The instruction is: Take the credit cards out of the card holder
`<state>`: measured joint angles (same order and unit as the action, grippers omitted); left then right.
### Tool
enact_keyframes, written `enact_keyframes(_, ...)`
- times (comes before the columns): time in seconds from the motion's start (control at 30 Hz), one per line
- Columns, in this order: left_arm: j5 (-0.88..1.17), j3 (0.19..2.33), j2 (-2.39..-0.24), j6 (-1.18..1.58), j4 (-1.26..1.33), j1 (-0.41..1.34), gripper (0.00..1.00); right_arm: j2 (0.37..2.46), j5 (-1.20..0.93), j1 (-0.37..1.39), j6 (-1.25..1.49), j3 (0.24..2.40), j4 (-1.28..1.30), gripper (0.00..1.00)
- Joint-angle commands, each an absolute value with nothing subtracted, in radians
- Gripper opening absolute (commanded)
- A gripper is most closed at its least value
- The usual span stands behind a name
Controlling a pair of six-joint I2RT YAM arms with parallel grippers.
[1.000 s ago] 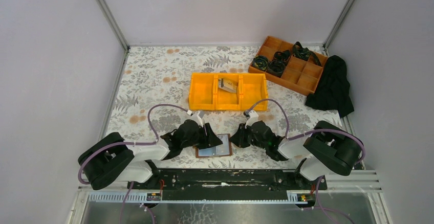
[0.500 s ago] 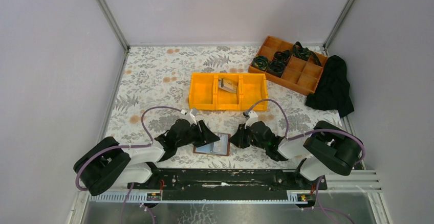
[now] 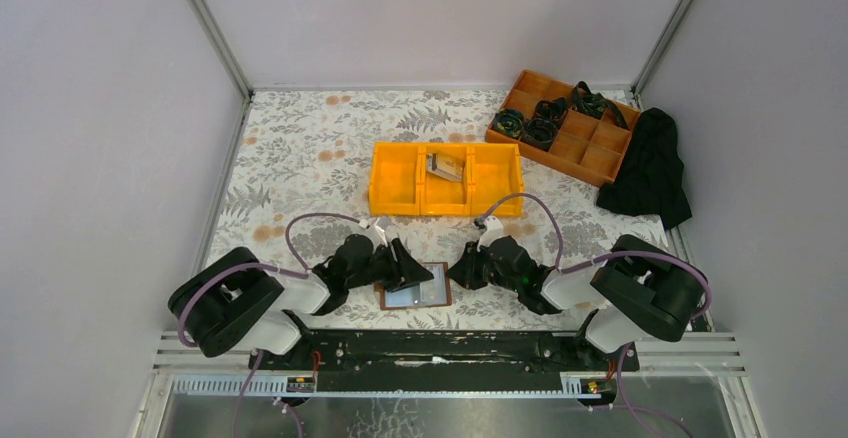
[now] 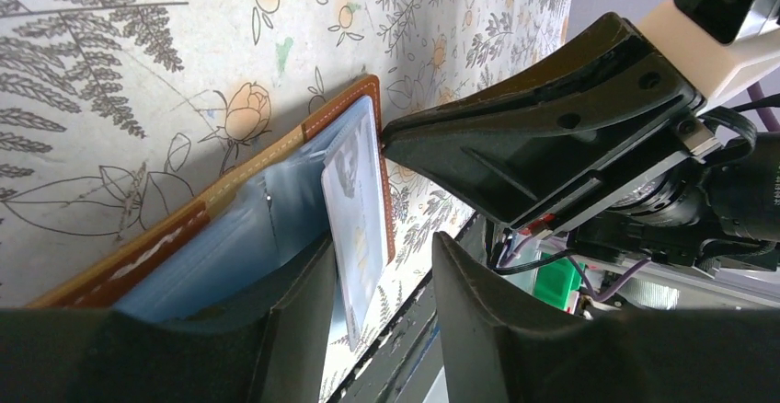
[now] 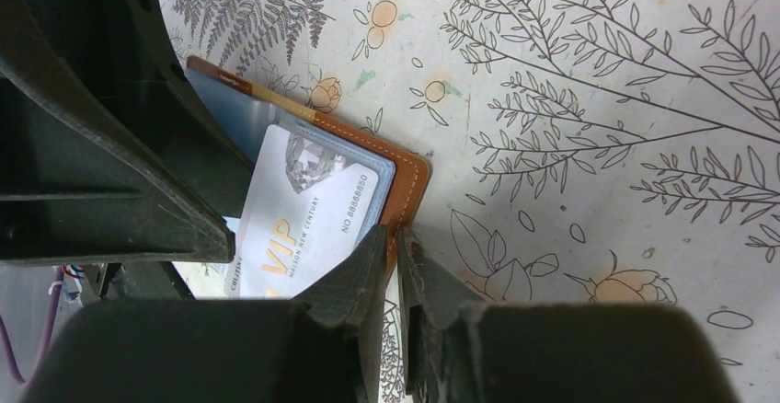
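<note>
The brown card holder (image 3: 432, 300) lies open on the floral table between my two grippers. A silvery credit card (image 5: 303, 219) marked VIP sticks partway out of its clear sleeve. In the left wrist view this card (image 4: 354, 219) stands between my left gripper's (image 4: 382, 329) open jaws, close to the left finger (image 4: 294, 329). My right gripper (image 5: 397, 247) is shut on the holder's brown stitched edge (image 5: 409, 182). From above, the left gripper (image 3: 405, 276) and the right gripper (image 3: 455, 276) flank the holder. Another card (image 3: 445, 166) with a dark stripe lies in the yellow bin.
A yellow three-part bin (image 3: 395, 190) sits mid-table. A wooden divided tray (image 3: 590, 148) with black coiled items stands at the back right, with a black cloth (image 3: 650, 173) beside it. Grey walls close in both sides.
My left arm turned slightly but stayed at the holder. The holder tilted slightly half a second ago and now lies straighter. The right arm has stayed put.
</note>
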<state>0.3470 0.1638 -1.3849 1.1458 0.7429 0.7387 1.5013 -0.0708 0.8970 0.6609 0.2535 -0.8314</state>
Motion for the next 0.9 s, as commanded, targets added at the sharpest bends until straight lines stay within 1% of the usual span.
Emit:
enact_keyframes(0.0, 0.392, 0.148, -1.431, 1.185, 0.906, 0.735, 0.48, 1.518, -0.077, 0.912, 0.665, 0.271, -0.85, 0.17)
enact_keyframes(0.3, 0.416, 0.15, -1.557, 1.235, 1.074, 0.736, 0.45, 1.513, -0.077, 0.912, 0.669, 0.262, -0.856, 0.17)
enact_keyframes(0.5, 0.451, 0.153, -1.686, 1.299, 1.25, 0.732, 0.43, 1.511, -0.074, 0.913, 0.67, 0.258, -0.857, 0.17)
enact_keyframes(0.7, 0.439, 0.142, -1.733, 1.321, 1.305, 0.73, 0.42, 1.495, -0.052, 0.912, 0.674, 0.241, -0.862, 0.17)
enact_keyframes(0.8, 0.441, 0.137, -1.724, 1.314, 1.293, 0.722, 0.37, 1.489, -0.046, 0.913, 0.672, 0.238, -0.858, 0.17)
enact_keyframes(0.87, 0.444, 0.129, -1.716, 1.315, 1.283, 0.709, 0.28, 1.481, -0.038, 0.912, 0.672, 0.235, -0.853, 0.17)
